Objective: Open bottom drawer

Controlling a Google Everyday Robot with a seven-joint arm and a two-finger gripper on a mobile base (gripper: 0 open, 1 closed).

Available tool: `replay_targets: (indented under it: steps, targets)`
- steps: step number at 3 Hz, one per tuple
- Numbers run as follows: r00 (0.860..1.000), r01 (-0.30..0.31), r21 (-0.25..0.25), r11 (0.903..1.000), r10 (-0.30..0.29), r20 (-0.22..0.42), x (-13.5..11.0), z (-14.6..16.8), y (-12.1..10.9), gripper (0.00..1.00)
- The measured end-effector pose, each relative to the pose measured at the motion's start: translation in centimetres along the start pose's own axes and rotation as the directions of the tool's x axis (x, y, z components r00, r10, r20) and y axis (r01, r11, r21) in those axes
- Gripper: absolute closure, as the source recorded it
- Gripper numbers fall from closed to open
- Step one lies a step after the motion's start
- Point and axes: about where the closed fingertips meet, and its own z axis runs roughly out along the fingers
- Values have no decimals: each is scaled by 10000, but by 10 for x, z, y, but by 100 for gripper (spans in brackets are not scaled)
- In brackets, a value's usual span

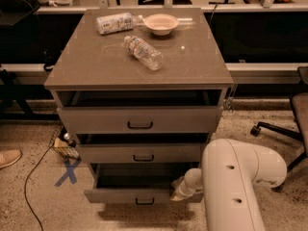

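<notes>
The bottom drawer (130,195) is grey-beige with a small black bar handle (144,201). It is the lowest of the cabinet's three and stands pulled out the farthest, its dark inside showing. My gripper (176,193) sits at the right end of this drawer's front, at its top edge, mostly hidden behind the wrist. My white arm (236,182) fills the lower right. The middle drawer (142,153) and the top drawer (139,119) each stand a little way out.
On the cabinet top (101,64) lie a clear bottle (143,52), a labelled bottle (114,22) and a pale bowl (160,23). An office chair (288,124) stands right. On the floor left are a blue tape X (67,172), a cable (29,186) and a shoe (8,158).
</notes>
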Motion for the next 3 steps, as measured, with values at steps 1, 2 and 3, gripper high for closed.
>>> replay_targets:
  steps: [1, 2, 3]
  targets:
    - [10000, 0, 0, 10000, 0, 0, 0, 0, 0, 100]
    - [9993, -324, 184, 9993, 320, 168, 10, -7, 17, 100]
    - [9993, -324, 184, 9993, 320, 169, 9, -6, 17, 81]
